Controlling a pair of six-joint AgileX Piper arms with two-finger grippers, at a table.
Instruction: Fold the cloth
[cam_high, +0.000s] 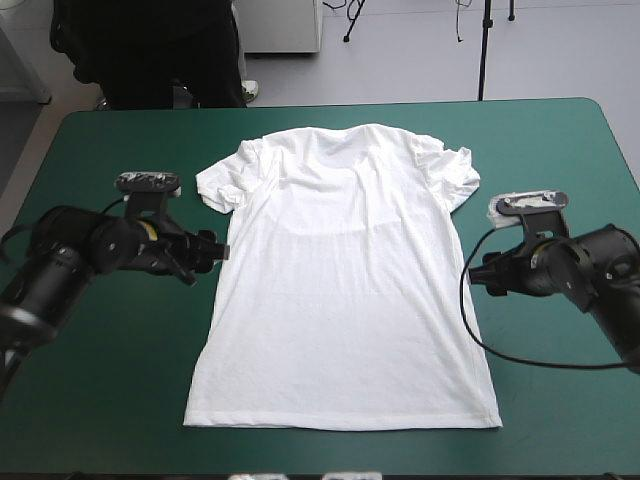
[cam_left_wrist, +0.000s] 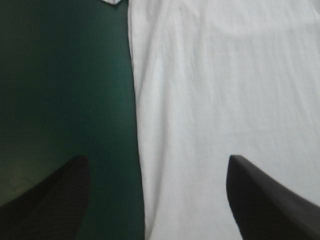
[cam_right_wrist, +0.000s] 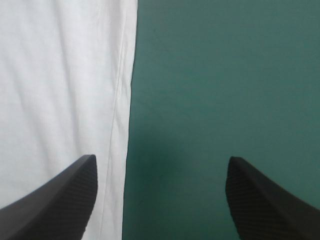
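Note:
The white T-shirt (cam_high: 340, 280) lies spread flat on the teal-green cover, collar toward the far edge, hem toward the near edge. My left gripper (cam_high: 208, 255) hangs open at the shirt's left side edge, below the left sleeve. In the left wrist view the T-shirt (cam_left_wrist: 225, 110) runs under one finger while the other is over bare cover; the left gripper (cam_left_wrist: 157, 195) holds nothing. My right gripper (cam_high: 478, 272) hangs open at the shirt's right side edge. In the right wrist view the T-shirt (cam_right_wrist: 60, 100) edge passes just inside one finger of the open right gripper (cam_right_wrist: 160, 195).
Bare teal-green cover (cam_high: 100, 400) surrounds the shirt on both sides and along the near edge. The table's far edge (cam_high: 330, 104) lies just beyond the collar.

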